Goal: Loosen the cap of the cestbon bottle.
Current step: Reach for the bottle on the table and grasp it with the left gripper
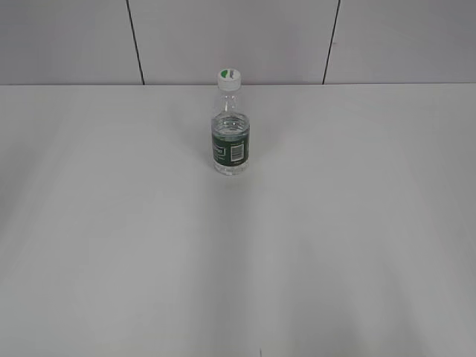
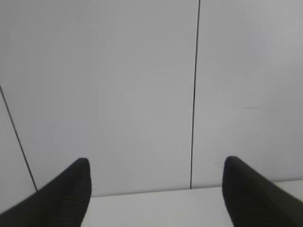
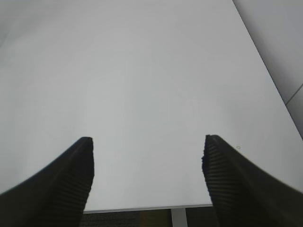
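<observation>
The cestbon bottle (image 1: pixel 230 134) stands upright at the back middle of the white table, clear and ribbed, with a dark green label band and a white barcode. Its white cap (image 1: pixel 230 78) with a green patch sits on top. No arm shows in the exterior view. In the left wrist view my left gripper (image 2: pixel 156 163) is open, its dark fingers (image 2: pixel 71 189) wide apart with only wall and table edge between them. My right gripper (image 3: pixel 147 144) is open too, above bare table, with nothing between its fingers (image 3: pixel 71 179). Neither wrist view shows the bottle.
The white table (image 1: pixel 238 253) fills the exterior view, with a grey panelled wall (image 1: pixel 238 37) behind its far edge. The table's near edge (image 3: pixel 151 207) shows in the right wrist view, with dark floor below it.
</observation>
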Action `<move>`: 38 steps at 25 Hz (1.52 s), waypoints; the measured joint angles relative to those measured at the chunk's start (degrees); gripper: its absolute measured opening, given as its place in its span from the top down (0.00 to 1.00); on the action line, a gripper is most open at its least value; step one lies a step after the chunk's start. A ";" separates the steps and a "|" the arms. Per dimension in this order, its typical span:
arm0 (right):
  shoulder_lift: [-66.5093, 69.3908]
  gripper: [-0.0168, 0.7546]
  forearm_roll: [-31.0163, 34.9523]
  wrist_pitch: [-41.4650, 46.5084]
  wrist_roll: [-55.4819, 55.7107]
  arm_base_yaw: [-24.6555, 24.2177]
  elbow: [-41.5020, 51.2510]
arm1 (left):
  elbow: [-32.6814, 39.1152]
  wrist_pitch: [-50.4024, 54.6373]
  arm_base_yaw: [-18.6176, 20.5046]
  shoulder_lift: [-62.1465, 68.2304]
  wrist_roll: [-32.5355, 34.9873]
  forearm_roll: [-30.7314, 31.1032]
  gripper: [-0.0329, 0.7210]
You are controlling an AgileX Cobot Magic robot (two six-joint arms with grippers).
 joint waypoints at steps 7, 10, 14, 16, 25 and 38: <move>0.00 0.27 0.00 0.00 0.00 0.00 0.00 | 0.00 -21.03 -5.61 9.05 0.31 3.99 0.27; 0.00 0.27 0.00 0.00 0.00 0.00 0.00 | 0.00 -28.80 -6.87 13.49 0.04 4.19 0.27; 0.00 0.27 0.00 0.00 0.00 0.00 0.00 | -0.17 -34.07 -7.02 20.32 -1.91 4.19 0.27; 0.00 0.27 0.00 0.00 0.00 0.00 0.00 | -0.17 -35.60 -7.07 24.08 -2.29 4.24 0.27; 0.00 0.27 0.00 0.00 0.00 0.00 0.00 | 0.22 -44.17 -7.14 39.41 -5.19 5.24 0.27; 0.00 0.27 0.00 0.00 0.00 0.00 0.00 | 11.87 -75.68 -7.20 56.79 -8.17 10.36 0.29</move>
